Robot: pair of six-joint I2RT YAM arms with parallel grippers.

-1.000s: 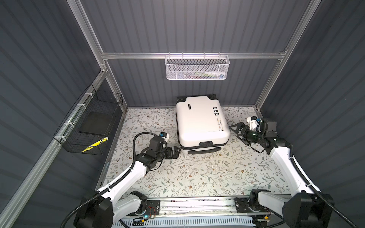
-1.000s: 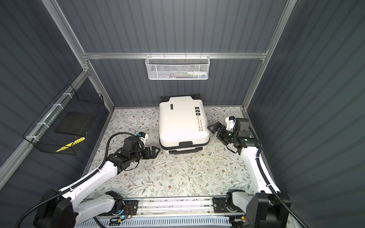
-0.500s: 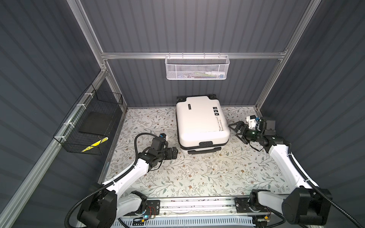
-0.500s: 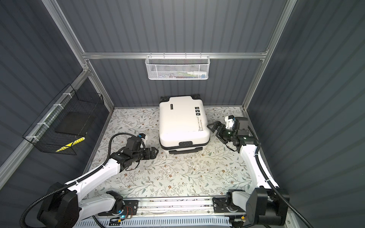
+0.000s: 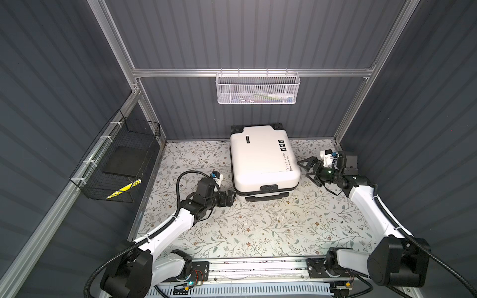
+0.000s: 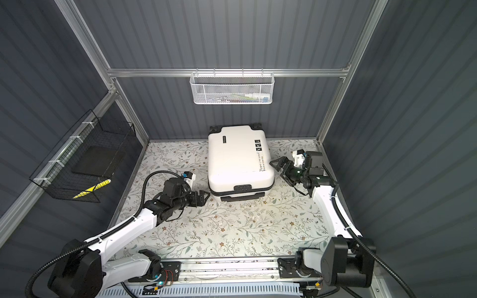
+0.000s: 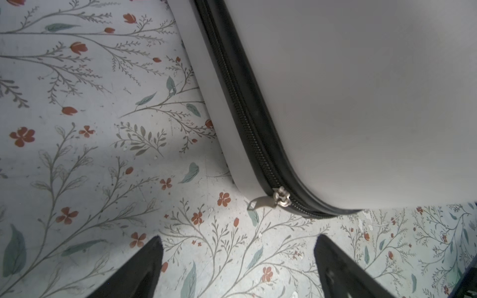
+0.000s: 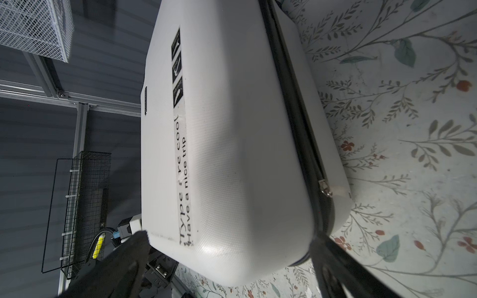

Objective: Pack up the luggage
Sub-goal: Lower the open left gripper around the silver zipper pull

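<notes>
A: Where is the luggage (image 5: 263,160)?
B: Lying flat and closed on the table (image 5: 258,227), at the middle of its far edge, its black handle (image 5: 267,197) toward the near edge.
A: And the left gripper (image 5: 231,198)?
B: Spread, holding nothing, just beside the luggage's near left corner, facing the zipper pull (image 7: 260,202).
A: The right gripper (image 5: 305,170)?
B: Spread wide too, empty, close by the luggage's right side.

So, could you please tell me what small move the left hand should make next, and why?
Probably ease the left hand forward and close it on the zipper pull: the luggage lies closed, and the pull sits just ahead of that open hand, untouched.
</notes>
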